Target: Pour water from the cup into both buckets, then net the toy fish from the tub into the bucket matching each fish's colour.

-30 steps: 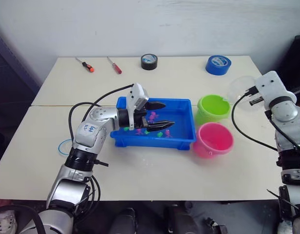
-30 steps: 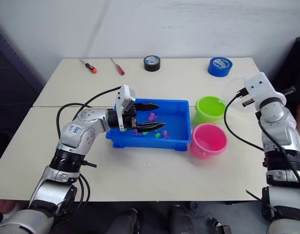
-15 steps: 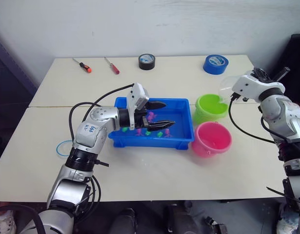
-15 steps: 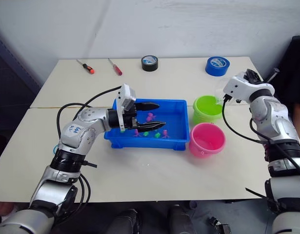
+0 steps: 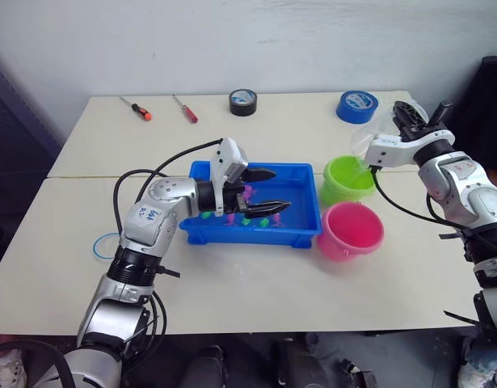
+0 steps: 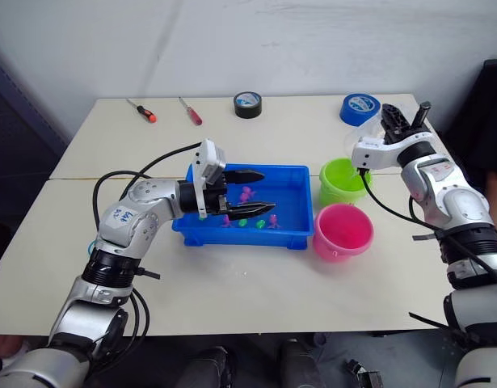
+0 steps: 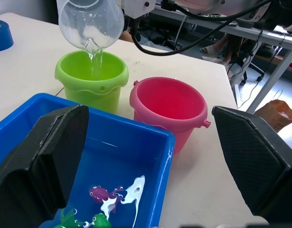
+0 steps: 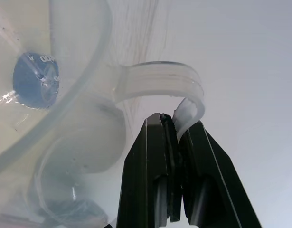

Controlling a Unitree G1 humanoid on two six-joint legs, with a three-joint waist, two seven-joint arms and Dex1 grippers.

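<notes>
Clear plastic cup (image 7: 91, 21), pinched by its handle in the right gripper (image 8: 176, 142), tips a thin stream into the lime green bucket (image 7: 92, 78) at centre right (pink bucket (image 7: 167, 107) beside it); left gripper (image 5: 260, 191) hangs wide open over the blue tub (image 5: 306, 222) of fish

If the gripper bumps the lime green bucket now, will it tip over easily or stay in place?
Probably it stays. The green bucket looks short and wide, so it seems stable. Water is streaming into it from the cup, which should add weight. Still, it looks like thin, light plastic on a smooth table, so it might slide against the pink bucket.
</notes>
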